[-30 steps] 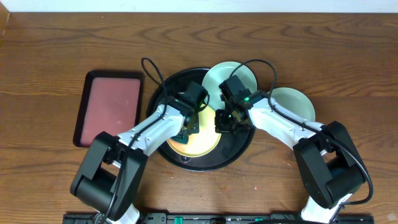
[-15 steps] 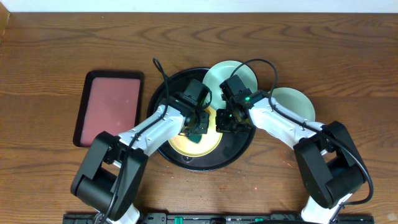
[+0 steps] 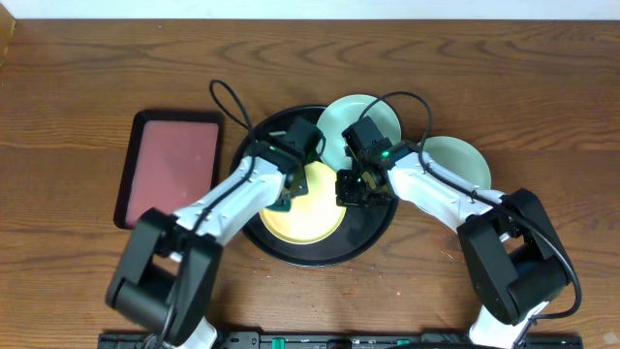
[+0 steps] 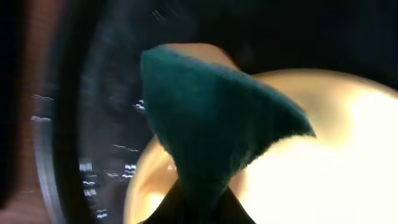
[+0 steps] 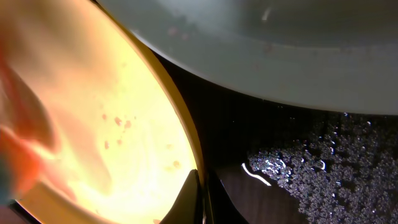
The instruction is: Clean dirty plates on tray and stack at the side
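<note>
Overhead: the yellow plate (image 3: 312, 218), on the black tray (image 3: 368, 237), is pinched at its rim by the right gripper (image 3: 350, 188); the left gripper (image 3: 288, 191) has been swept from plate centre towards its left edge. Left wrist: the green cloth (image 4: 211, 124) is clamped in closed jaws. Right wrist: red specks (image 5: 118, 121) remain; the thin rim pinch could be lost under wiping pressure.

Table (image 3: 97, 68) is brown wood grain with a low satin sheen. The round tray (image 3: 320, 254) is glossy black, and up close its floor is beaded with tiny sparkly droplets. The yellow plate (image 3: 315, 215) looks smooth and glazed, loads of glare, with a few red specks. The green plates (image 3: 373, 114) are smooth too, with a softer shine. The cloth (image 4: 211, 124) is dark green, fuzzy and matt, with fibres showing at the edge. The small tray (image 3: 174, 160) has a dull reddish bed and a shinier dark rim. The arm shells (image 3: 436, 194) are smooth white plastic.
</note>
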